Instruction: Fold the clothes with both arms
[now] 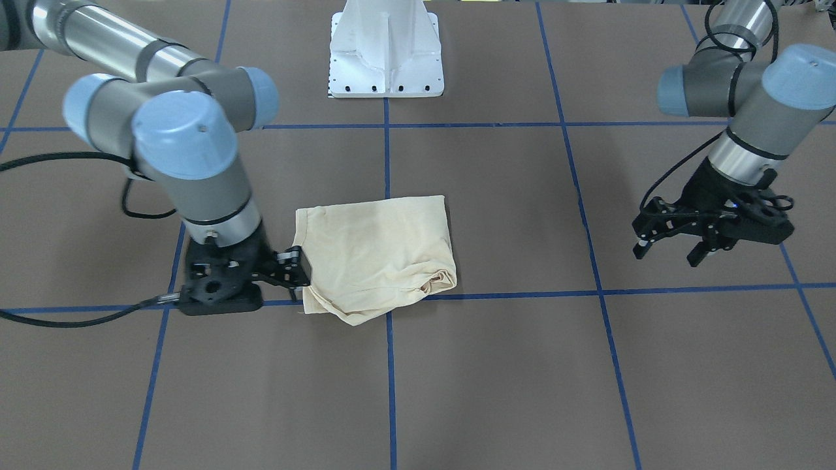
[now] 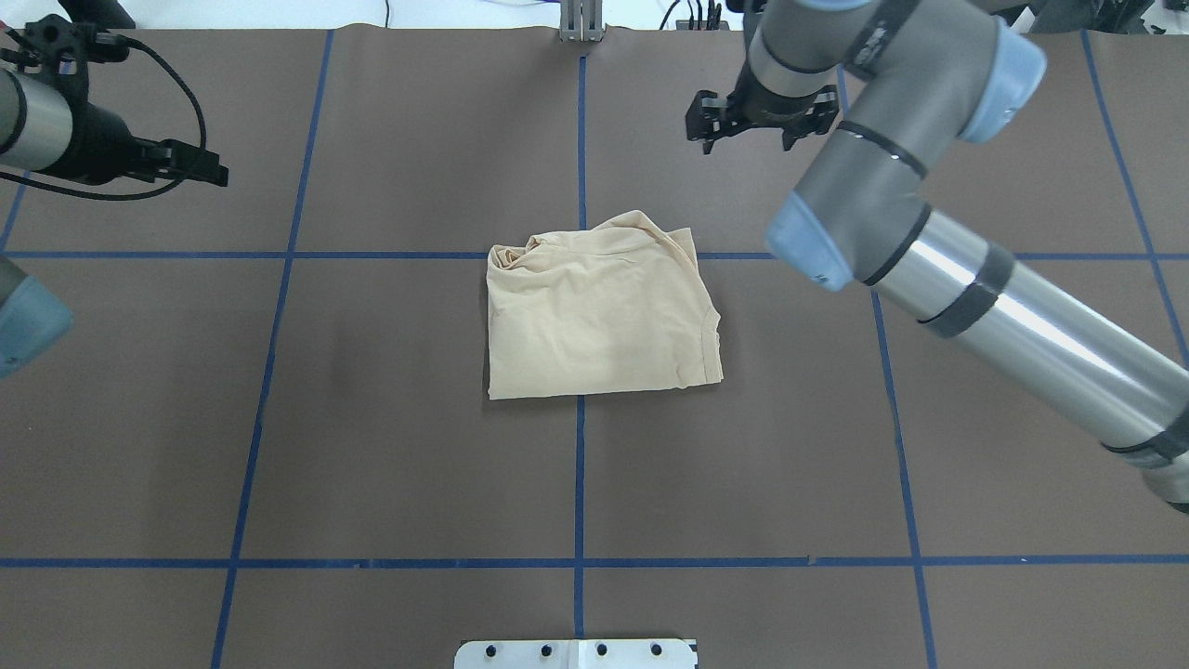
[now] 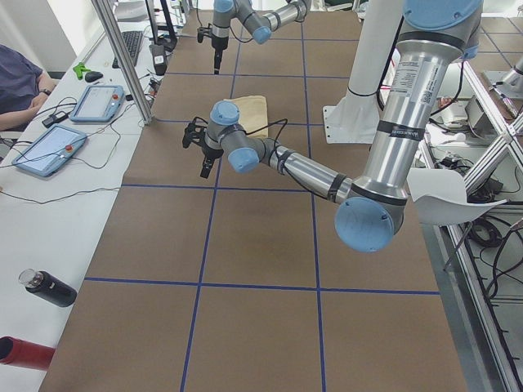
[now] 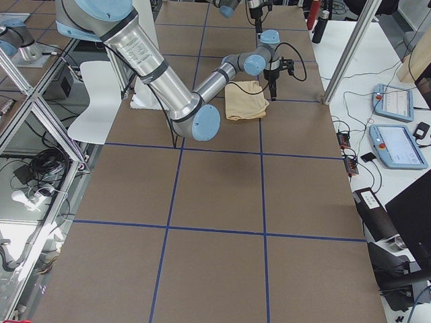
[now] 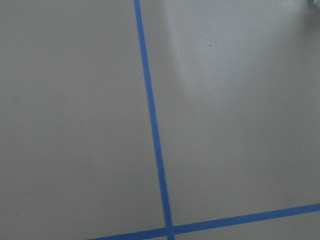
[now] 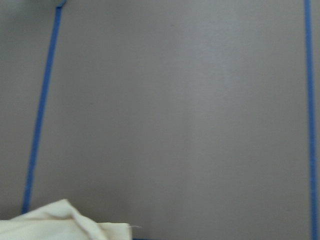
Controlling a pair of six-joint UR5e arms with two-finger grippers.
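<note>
- One brown table (image 2: 372,465) with a blue tape grid (image 2: 579,465) fills every view.
- Two arms: the right arm (image 2: 1003,316) reaches in from the lower right of the overhead view. The left arm (image 2: 46,130) keeps to the upper left edge, well apart from the cloth.
- Mid-table lies the shirt (image 2: 599,316), folded to a compact rectangle with the print hidden. Its upper left corner in the overhead view is bunched and creased.
- Empty right gripper (image 2: 746,144), jaws spread wide, to the shirt's upper right, not touching it.
- Empty left gripper (image 1: 666,256), right side of the front view, jaws wide.
- Judgement: folding looks nearly done; only tidying the bunched corner seems left.
</note>
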